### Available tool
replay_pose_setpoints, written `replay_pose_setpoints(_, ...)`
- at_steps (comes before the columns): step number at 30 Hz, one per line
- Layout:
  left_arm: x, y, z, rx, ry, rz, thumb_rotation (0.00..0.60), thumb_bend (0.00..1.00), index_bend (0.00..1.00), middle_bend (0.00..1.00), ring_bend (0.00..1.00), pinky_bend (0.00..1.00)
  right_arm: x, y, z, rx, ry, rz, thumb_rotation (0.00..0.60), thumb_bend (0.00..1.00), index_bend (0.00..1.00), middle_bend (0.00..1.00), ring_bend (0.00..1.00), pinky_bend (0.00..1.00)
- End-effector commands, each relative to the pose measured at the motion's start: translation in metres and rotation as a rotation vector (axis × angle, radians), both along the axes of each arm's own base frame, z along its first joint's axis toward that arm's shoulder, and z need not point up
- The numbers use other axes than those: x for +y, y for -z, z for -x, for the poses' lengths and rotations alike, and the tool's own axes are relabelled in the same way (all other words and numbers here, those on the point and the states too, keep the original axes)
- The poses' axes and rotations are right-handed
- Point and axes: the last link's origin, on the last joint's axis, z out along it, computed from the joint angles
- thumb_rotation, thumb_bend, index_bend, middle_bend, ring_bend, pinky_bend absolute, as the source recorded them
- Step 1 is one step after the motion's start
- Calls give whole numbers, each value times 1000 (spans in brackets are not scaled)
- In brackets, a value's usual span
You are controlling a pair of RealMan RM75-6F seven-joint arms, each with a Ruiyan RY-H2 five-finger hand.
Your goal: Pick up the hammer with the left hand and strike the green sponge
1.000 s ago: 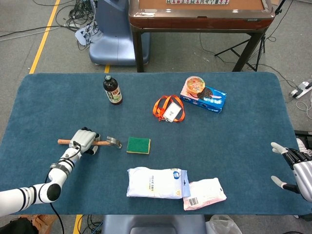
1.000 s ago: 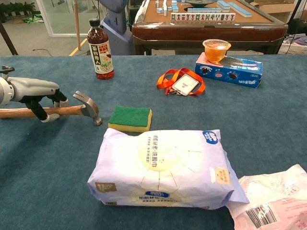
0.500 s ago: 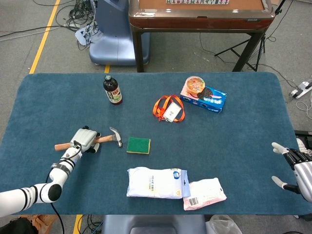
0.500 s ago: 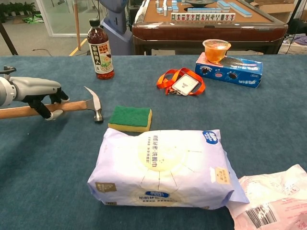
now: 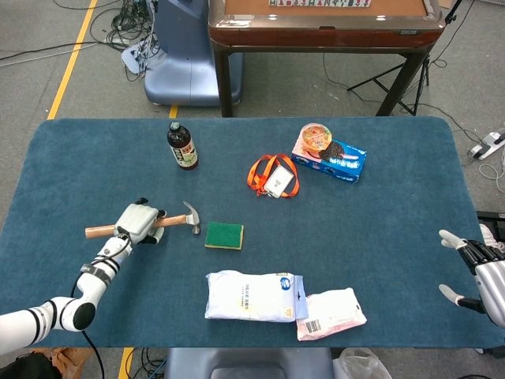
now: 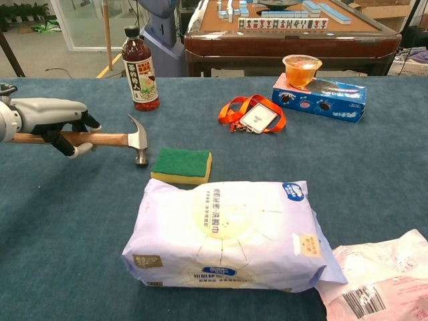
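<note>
My left hand grips the wooden handle of the hammer and holds it lifted off the table, roughly level. The steel head points down, just left of the green sponge. The sponge lies flat on the blue table, green side up with a yellow underside. Head and sponge stay apart. My right hand hovers at the table's right edge, fingers spread, holding nothing.
A dark tea bottle stands behind the hammer. An orange lanyard with a badge, a blue snack box and a cup lie at the back. A white wipes pack and a pink packet sit near the front edge.
My left hand has lifted the hammer off the table. The head has moved right, closer to the sponge. My right hand has stayed still.
</note>
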Motion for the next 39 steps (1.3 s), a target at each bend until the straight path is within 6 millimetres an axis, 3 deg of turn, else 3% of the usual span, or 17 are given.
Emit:
replay_pose_setpoints(1,-2,-8,-7,-73,47,-7,600,535,702,723,485,168,0,0,0,0,-1,1,600,127,169,300,262,380)
replay_pose_setpoints(4,-3,-13,-14,-138,110,-24,600,535,721,743,519,273,0,0,0,0,1,0,600,127,169,300,262,380)
replay_pose_setpoints(9,-5,-17,-22,-199,246,-32,600,534,746,770,604,625,0,0,-1,0,1,1,600,127,169,300,262,380)
replay_pose_setpoints(15,-10,-14,-32,-259,399,-1,600,534,760,786,652,836,-1,1,-1,2,4,-2,600,127,169,300,262,379)
replay_pose_setpoints(20,-13,-9,-37,-279,500,21,600,535,760,787,675,893,-1,0,-1,4,8,-3,600,127,169,300,262,380)
replay_pose_setpoints(26,0,-9,-35,-237,536,-9,600,534,759,786,684,910,-1,0,-1,7,11,-3,600,127,169,300,262,380)
replay_pose_setpoints(32,16,-24,-29,-234,536,-89,600,534,761,787,700,916,-2,1,0,9,17,-6,600,127,169,300,262,380)
replay_pose_setpoints(39,21,-39,-19,-249,559,-119,600,535,764,789,730,938,-6,3,-1,11,17,-14,600,127,169,300,262,379)
